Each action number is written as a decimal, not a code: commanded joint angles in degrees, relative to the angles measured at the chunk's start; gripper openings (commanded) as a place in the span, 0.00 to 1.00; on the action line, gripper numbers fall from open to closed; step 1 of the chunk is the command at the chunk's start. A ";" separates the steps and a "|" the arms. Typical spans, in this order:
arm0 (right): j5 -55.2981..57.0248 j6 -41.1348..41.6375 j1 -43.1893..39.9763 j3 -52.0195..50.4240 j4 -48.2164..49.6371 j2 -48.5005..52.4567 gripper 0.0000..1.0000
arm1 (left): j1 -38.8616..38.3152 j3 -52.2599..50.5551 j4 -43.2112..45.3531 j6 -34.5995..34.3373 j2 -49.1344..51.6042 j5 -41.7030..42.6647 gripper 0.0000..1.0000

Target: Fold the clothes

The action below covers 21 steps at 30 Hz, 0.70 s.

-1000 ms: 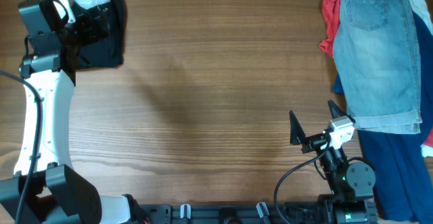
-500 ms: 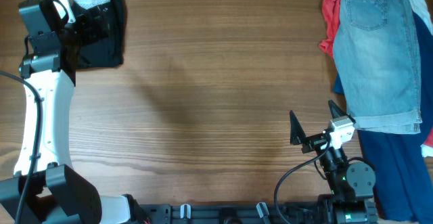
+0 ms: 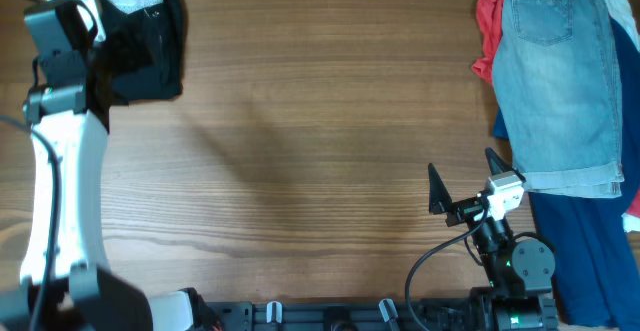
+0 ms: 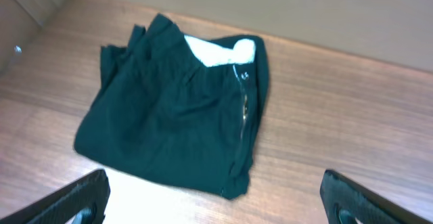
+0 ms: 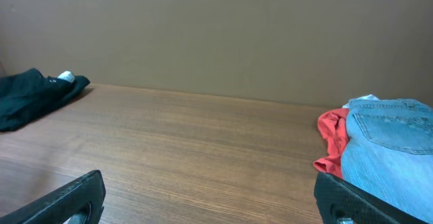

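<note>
Left arm [image 3: 62, 171] has shifted slightly left since a second ago, left gripper [image 4: 213, 183] spread wide and empty over the black clothes [image 4: 169, 126] lying folded far left; soft, light, floppy, so I'd pinch the thick waistband [image 4: 203, 74] by the white label [image 4: 220, 51].

Identify the plain black soft-fabric garment [image 4: 169, 122] by its uniform colour: it carries no print and no stripe. In the left wrist view you see it with a dark green cast. The small fabric label [image 4: 218, 51] inside its waistband is white.

The flat wooden table [image 3: 300, 121] is mid-brown with darker grain lines. The light-blue denim shorts [image 3: 560, 71] show a faded, mottled wash with paler hems. The crumpled red cloth [image 3: 486, 21] is plain red. The dark blue fabric [image 3: 585, 261] is plain. The long left arm link [image 3: 60, 191] is white, with black joints. The flat back wall [image 5: 203, 28] is plain beige-brown.
</note>
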 commanded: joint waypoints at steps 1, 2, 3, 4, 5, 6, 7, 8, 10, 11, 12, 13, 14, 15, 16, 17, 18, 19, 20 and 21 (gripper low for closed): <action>0.81 0.26 0.28 -0.07 0.17 -0.57 1.00 | -0.28 -4.96 1.66 0.72 -9.75 1.92 1.00; 0.81 0.24 0.28 -0.07 0.17 -0.57 1.00 | -0.28 -7.87 4.17 0.00 -12.28 3.37 1.00; 0.81 0.24 0.28 -0.07 0.17 -0.57 1.00 | -0.28 -11.39 7.19 -1.68 -15.21 4.28 1.00; 0.81 0.26 0.28 -0.07 0.17 -0.57 1.00 | -0.28 -14.78 9.81 -3.43 -17.79 4.85 1.00; 0.79 0.24 0.28 -0.07 0.17 -0.57 1.00 | -0.28 -18.10 12.28 -4.79 -20.22 5.22 1.00; 0.81 0.26 0.28 -0.07 0.17 -0.57 1.00 | -0.28 -22.36 15.21 -6.47 -23.19 5.49 1.00; 0.81 0.24 0.28 -0.07 0.17 -0.57 1.00 | -0.28 -26.67 18.27 -8.33 -26.05 5.51 1.00; 0.81 0.26 0.28 -0.07 0.17 -0.57 1.00 | -0.28 -30.62 20.90 -9.92 -28.76 5.51 1.00; 0.81 0.24 0.28 -0.07 0.17 -0.57 1.00 | -0.28 -37.75 25.00 -12.72 -33.79 5.51 1.00; 0.81 0.24 0.28 -0.07 0.17 -0.57 1.00 | -0.28 -40.61 26.40 -13.70 -35.89 5.51 1.00; 0.81 0.26 0.28 -0.07 0.17 -0.57 1.00 | -0.26 -43.34 27.19 -14.97 -38.03 5.51 1.00; 0.81 0.26 0.28 -0.07 0.17 -0.57 1.00 | -0.26 -46.27 27.36 -16.24 -40.63 5.51 1.00; 0.81 0.26 0.28 -0.07 0.17 -0.57 1.00 | -0.26 -49.09 27.41 -17.38 -43.36 5.51 1.00; 0.79 0.26 0.28 -0.07 0.17 -0.57 1.00 | -0.28 -50.95 27.52 -17.59 -45.29 5.49 1.00; 0.81 0.24 0.28 -0.07 0.17 -0.57 1.00 | -0.28 -53.59 27.58 -17.59 -48.06 5.51 1.00; 0.81 0.24 0.28 -0.07 0.17 -0.57 1.00 | -0.28 -55.17 27.56 -17.59 -50.12 5.51 1.00; 0.79 0.24 0.28 -0.07 0.17 -0.57 1.00 | -0.28 -56.63 27.56 -17.59 -52.02 5.53 1.00; 0.81 0.24 0.28 -0.07 0.17 -0.57 1.00 | -0.28 -58.42 27.56 -17.59 -54.60 5.53 1.00; 0.81 0.26 0.28 -0.07 0.17 -0.57 1.00 | -0.57 -60.11 27.58 -17.59 -57.22 5.73 1.00; 0.81 0.24 0.28 -0.07 0.17 -0.57 1.00 | -1.07 -61.48 27.63 -17.57 -59.58 5.70 1.00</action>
